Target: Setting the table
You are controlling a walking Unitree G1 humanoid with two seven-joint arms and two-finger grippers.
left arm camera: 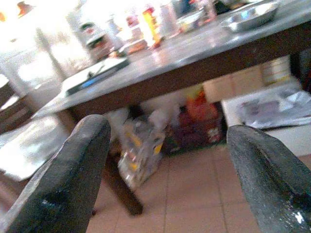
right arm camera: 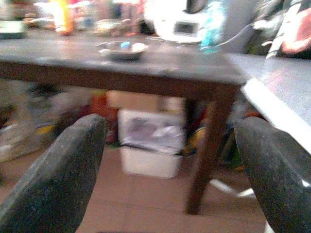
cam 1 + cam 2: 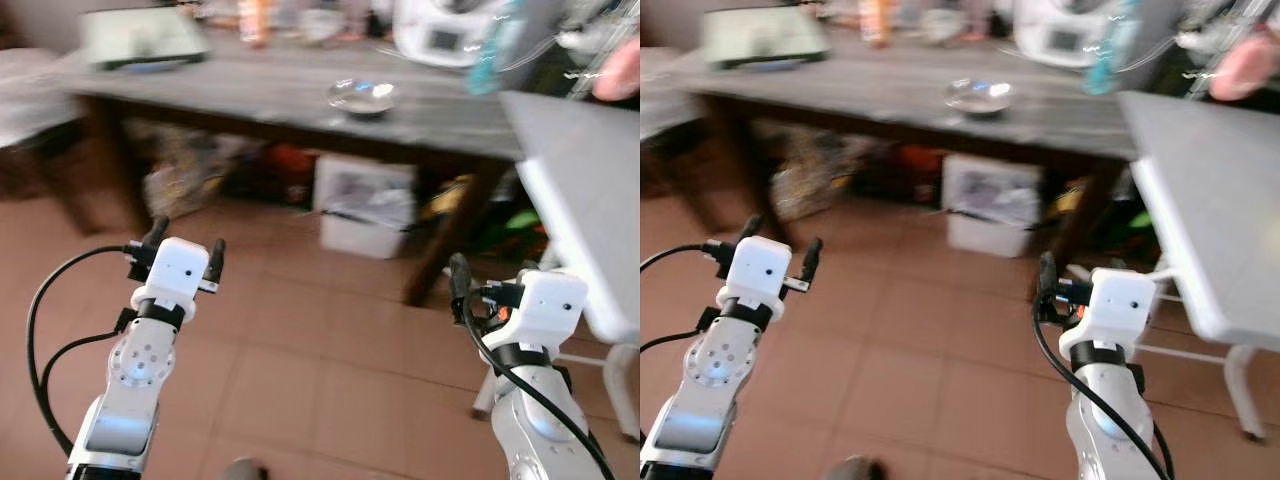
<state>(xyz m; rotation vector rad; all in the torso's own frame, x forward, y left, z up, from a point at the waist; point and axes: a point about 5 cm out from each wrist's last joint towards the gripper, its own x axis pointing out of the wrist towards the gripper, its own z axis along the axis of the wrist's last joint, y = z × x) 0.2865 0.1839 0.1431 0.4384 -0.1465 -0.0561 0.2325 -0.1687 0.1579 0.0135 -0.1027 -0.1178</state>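
two empty gripper (image 3: 182,250) units, one bowl (image 3: 363,96).

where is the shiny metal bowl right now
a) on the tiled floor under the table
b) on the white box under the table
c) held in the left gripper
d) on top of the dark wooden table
d: the shiny metal bowl sits on the top of the dark wooden table, while the left gripper and right gripper are both open and hold nothing, out over the tiled floor.

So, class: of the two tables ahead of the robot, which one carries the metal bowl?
The dark wooden table, set farther back; the metal bowl sits on it. The pale grey table on the right doesn't.
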